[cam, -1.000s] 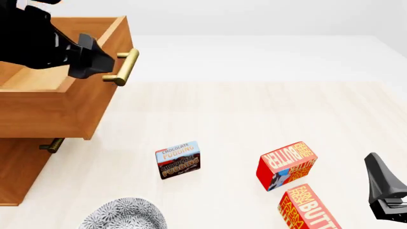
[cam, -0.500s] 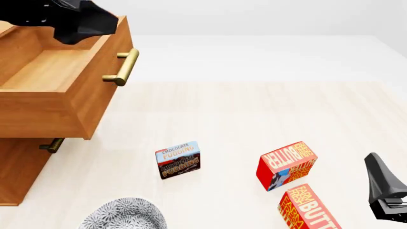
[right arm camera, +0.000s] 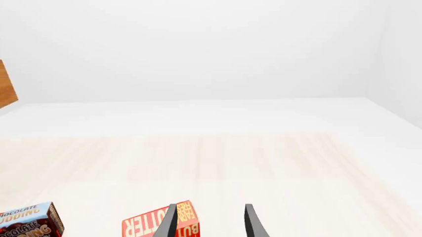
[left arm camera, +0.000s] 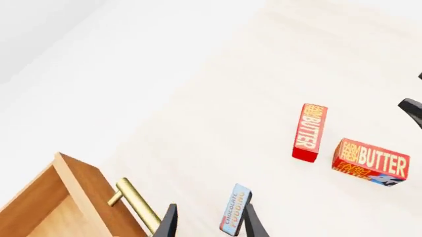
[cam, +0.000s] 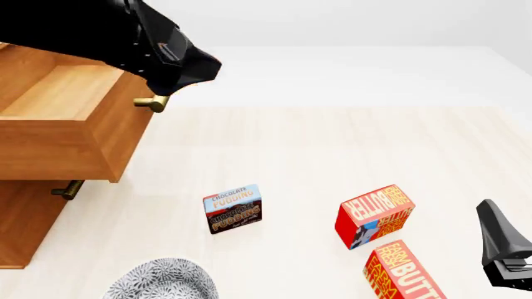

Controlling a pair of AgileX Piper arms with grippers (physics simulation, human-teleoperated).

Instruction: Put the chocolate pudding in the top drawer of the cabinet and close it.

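The chocolate pudding [cam: 233, 208], a small box with a light blue top and brown bottom, stands on the table in front of the cabinet [cam: 25, 224]. The top drawer [cam: 62, 134] is pulled out, its inside bare. My left gripper [cam: 196, 67] hovers above and just right of the drawer's brass handle [cam: 153, 103], partly hiding it. In the left wrist view its fingers [left arm camera: 167, 225] are apart and hold nothing, with the pudding [left arm camera: 235, 209] far below and the handle [left arm camera: 138, 207] beside them. My right gripper [cam: 503, 249] hangs open at the front right; its view shows the pudding [right arm camera: 26, 220].
Two red-orange butter boxes [cam: 374, 215] [cam: 405, 272] stand right of the pudding, close to my right gripper. A patterned grey and white dish [cam: 162, 281] lies at the front edge. A lower drawer handle [cam: 66, 189] sticks out under the open drawer.
My left gripper has left the drawer handle, risen, and swung right and nearer the camera. The drawer stays pulled out. The right arm and the boxes have not moved.
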